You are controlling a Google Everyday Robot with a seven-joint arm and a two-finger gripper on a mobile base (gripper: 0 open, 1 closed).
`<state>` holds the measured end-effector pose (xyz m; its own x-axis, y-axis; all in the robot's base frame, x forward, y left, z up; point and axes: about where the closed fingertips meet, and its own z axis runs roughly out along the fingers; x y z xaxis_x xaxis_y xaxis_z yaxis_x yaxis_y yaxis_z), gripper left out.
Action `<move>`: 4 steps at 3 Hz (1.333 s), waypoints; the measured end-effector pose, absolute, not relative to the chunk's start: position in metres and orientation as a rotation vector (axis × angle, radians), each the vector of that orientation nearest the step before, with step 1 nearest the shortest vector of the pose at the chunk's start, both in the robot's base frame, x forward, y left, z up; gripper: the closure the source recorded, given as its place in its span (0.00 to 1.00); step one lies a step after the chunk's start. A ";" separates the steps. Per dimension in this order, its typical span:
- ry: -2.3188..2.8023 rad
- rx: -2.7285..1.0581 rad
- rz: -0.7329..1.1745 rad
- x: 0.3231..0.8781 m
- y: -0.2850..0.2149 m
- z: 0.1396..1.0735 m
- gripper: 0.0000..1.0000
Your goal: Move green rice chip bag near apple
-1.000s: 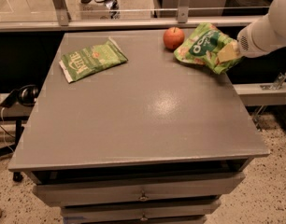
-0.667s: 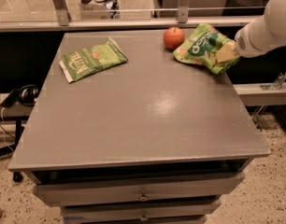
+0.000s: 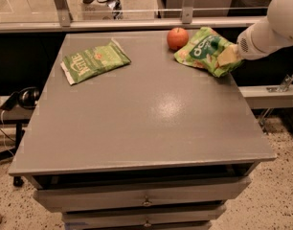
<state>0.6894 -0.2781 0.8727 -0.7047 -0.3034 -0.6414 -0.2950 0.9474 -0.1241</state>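
Grey table [image 3: 151, 123] seen from its front edge, with drawers [image 3: 146, 202] beneath. The apple [image 3: 177, 38] stands at the far edge, right of centre. The rice chip bag [image 3: 204, 51] lies near the far right corner, just right of the apple. Its lettered face is up, and its right end reaches the table's right edge. Contact between bag and apple cannot be made out. The gripper [image 3: 228, 56], at the end of the white arm [image 3: 273, 30], comes in over the right edge and rests against the bag's right end. Whether it clasps the bag or stands parted cannot be told. The Kettle bag [image 3: 95, 61] lies flat near the far left corner, well apart from the others.
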 end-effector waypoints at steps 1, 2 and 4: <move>2.408 -0.423 -0.001 0.690 -0.276 0.867 0.37; 2.420 -0.422 0.006 0.689 -0.276 0.863 0.13; 2.411 -0.433 0.024 0.682 -0.271 0.865 0.00</move>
<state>0.6816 -0.2710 0.8652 -0.7146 -0.3017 -0.6311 -0.3143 0.9445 -0.0956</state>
